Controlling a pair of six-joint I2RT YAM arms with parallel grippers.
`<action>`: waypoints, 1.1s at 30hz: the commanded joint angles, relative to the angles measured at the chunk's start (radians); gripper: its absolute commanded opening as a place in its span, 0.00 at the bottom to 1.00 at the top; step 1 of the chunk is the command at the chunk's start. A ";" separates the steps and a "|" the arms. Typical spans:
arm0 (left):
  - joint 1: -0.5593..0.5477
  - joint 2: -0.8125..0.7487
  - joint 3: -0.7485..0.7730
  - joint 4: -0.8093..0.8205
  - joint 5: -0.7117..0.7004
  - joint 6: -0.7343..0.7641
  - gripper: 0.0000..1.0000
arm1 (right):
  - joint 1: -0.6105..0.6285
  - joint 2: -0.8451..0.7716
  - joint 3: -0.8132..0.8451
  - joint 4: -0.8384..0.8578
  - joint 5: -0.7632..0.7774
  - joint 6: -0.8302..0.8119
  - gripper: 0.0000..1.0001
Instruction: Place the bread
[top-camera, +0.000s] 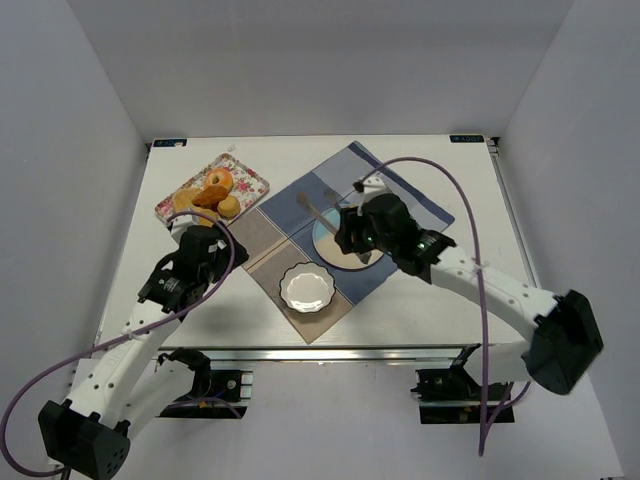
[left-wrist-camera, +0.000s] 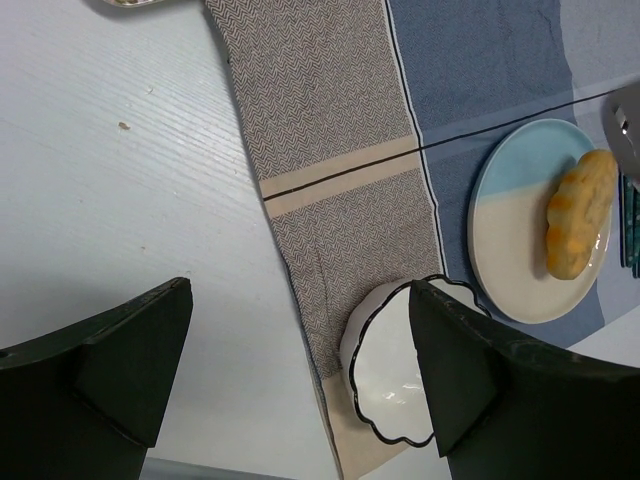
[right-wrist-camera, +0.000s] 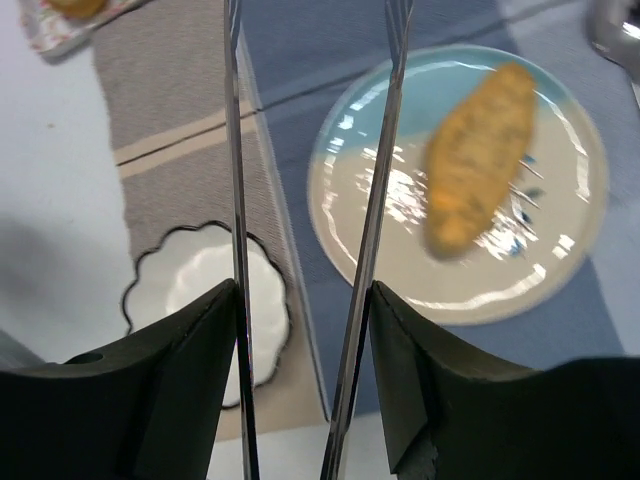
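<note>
Left gripper (left-wrist-camera: 297, 320): nearest me, its jaws spread wide with nothing between them. It hangs above the white table (left-wrist-camera: 120, 200) and the edge of the patchwork cloth (left-wrist-camera: 320, 120).
Scalloped bowl (left-wrist-camera: 385, 370): white with a dark rim, sitting on the cloth's near corner just under the left gripper's right finger. I can see nothing in it.
Right gripper (right-wrist-camera: 302, 300): clamped on a pair of metal tongs (right-wrist-camera: 233, 200), one finger pressing each arm from the outside.
Tongs: the two thin arms stand apart with a clear gap between them. They hold nothing, and their tips run out of the wrist view.
Plate (right-wrist-camera: 560, 280): half pale blue, half cream, on the blue part of the cloth just beyond the bowl.
Loaf (right-wrist-camera: 478, 155): golden-brown, lying slantwise across the plate, to the right of both tong arms and not touching them.
Floral tray (top-camera: 255, 180): at the far left of the table, well apart from the plate.
Bun (top-camera: 230, 207): small and pale yellow, on that tray among other pastries.
</note>
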 joint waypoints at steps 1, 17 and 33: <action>-0.003 -0.039 0.003 -0.030 -0.021 -0.017 0.98 | 0.047 0.158 0.136 0.118 -0.123 -0.066 0.59; -0.003 -0.105 0.007 -0.093 -0.061 -0.029 0.98 | 0.136 0.925 1.017 -0.190 -0.221 -0.275 0.59; -0.003 -0.098 0.004 -0.081 -0.058 -0.023 0.98 | 0.137 1.034 1.100 -0.168 -0.118 -0.249 0.58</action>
